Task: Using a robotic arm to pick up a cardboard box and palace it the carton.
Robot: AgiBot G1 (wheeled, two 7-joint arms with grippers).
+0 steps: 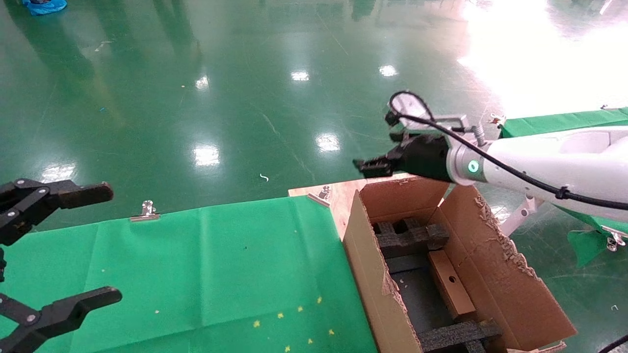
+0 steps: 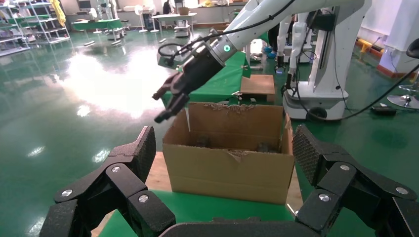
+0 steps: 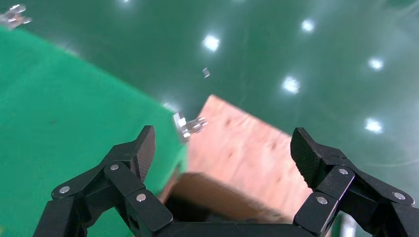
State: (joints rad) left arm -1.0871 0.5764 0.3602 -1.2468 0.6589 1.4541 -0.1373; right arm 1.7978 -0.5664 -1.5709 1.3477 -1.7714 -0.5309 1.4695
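Green cloth on table, glossy green floor, right end effector open above carton, left end effector open.

Glossy green floor; matt cloth; rough corrugated carton; bare plywood board.

The bare end of a table with green cloth is below the right gripper, which has wide jaws. The carton sits on its wooden end, under these jaws.
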